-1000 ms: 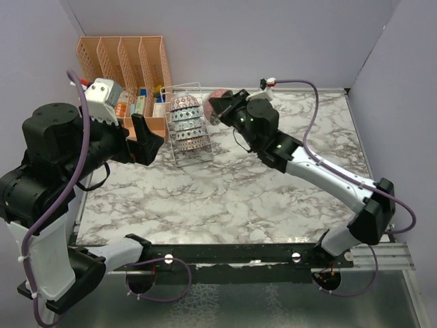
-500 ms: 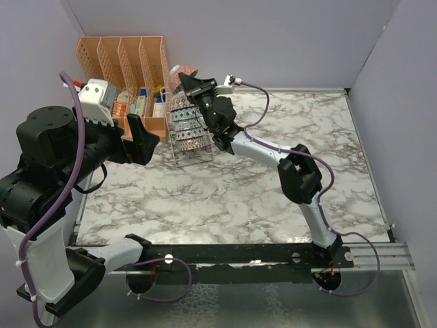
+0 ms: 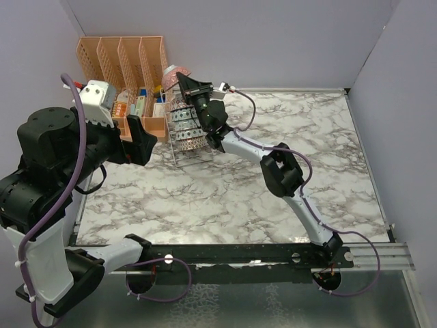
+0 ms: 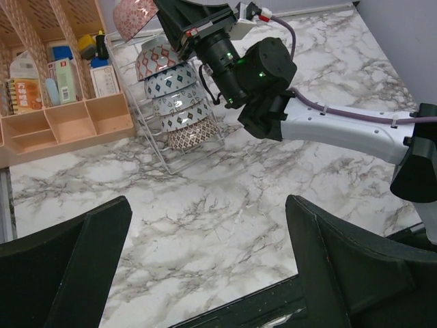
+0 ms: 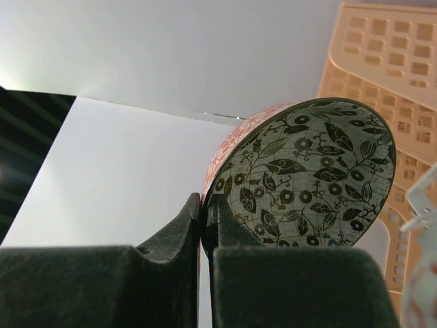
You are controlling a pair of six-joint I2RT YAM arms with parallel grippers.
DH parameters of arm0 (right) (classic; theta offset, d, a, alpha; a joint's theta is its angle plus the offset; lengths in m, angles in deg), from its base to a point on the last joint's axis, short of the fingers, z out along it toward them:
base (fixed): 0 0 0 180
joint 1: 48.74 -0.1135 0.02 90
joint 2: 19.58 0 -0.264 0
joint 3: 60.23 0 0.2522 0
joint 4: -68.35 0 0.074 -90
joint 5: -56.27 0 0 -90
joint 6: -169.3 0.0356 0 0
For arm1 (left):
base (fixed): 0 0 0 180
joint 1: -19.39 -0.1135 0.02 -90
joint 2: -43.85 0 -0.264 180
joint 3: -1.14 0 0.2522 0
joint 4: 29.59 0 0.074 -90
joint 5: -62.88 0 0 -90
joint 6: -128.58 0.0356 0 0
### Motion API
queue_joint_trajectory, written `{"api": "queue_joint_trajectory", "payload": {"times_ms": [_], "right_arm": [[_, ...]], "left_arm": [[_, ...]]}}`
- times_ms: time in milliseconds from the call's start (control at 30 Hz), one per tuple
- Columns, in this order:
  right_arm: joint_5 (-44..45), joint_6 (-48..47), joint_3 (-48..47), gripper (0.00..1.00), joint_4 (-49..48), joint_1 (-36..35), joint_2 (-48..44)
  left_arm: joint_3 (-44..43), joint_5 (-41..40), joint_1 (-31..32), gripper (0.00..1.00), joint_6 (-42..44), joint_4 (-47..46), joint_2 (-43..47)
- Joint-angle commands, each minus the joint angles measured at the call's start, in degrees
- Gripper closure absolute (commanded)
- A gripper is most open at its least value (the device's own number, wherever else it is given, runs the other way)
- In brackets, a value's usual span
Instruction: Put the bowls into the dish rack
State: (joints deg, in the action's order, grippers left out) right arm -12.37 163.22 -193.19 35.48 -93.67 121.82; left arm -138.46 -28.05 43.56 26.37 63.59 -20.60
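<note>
Loading step, final bowl: a reddish-pink round ceramic bowl (image 5: pixel 307 171) is held by its rim in the clamped right gripper (image 5: pixel 203 215) above the rear of the silvery thin-wire dish rack (image 4: pixel 179 156), five patterned bowls (image 4: pixel 174 102) already slotted, so lowering behind them and release are judged due next.

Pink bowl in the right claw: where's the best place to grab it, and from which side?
By the rim. The pink bowl has a thin wall that slips between the jaws, while its round body looks too wide for them. Come at the lip edge-on, one finger inside and one outside, as the right gripper does here, shut on it.
</note>
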Motion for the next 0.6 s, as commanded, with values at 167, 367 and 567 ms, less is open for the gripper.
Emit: {"api": "queue_joint_trajectory", "payload": {"times_ms": [167, 367, 567], "right_arm": [[2.12, 9.02, 6.49, 0.99, -2.18, -0.5, -3.66], [2.72, 13.95, 9.94, 0.98, -0.88, -0.51, -4.31], [3.99, 15.19, 11.04, 0.93, -0.18, -0.46, -5.05]], "left_arm": [[0.68, -2.55, 0.79, 0.01, 1.16, -0.1, -0.02], [0.93, -2.33, 0.9, 0.01, 1.15, -0.49, -0.41], [0.71, -2.9, 0.94, 0.01, 1.15, -0.41, -0.68]]}}
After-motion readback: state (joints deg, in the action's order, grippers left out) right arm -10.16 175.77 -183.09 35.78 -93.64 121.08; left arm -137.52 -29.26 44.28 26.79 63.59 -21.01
